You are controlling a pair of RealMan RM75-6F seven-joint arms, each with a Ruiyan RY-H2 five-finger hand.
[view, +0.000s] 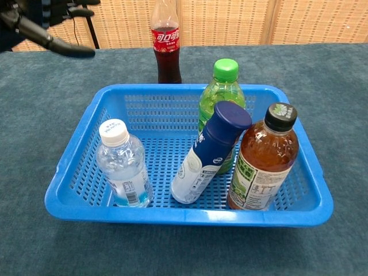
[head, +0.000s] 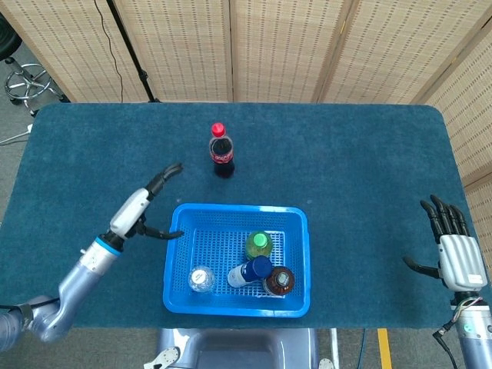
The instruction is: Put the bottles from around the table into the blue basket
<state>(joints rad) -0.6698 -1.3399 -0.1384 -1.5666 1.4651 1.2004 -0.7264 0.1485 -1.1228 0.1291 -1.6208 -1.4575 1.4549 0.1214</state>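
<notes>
Bottles: four sit inside the blue basket [head: 175, 254] already. Clear water bottle [view: 123, 165] w/ white cap stands at the basket's front left corner. Green-capped bottle [view: 221, 95] stands toward the back, and the white bottle w/ dark blue cap [view: 210, 153] leans tilted against it. Brown tea bottle [view: 263, 159] w/ black cap stands upright at front right, just beside the leaning one. Cola bottle [head: 221, 151] (red cap, dark drink) stands upright on the blue table [head: 369, 154], behind the basket's far rim, not touching it.

My left hand [head: 148, 203] hovers just left of the basket's back left corner, fingers spread apart, holding nothing; thumb points toward the rim, other fingers reach toward the cola, well short of it. My right hand [head: 453, 250] is near the table's right edge, well apart from the basket, fingers straight and splayed, nothing in it.
</notes>
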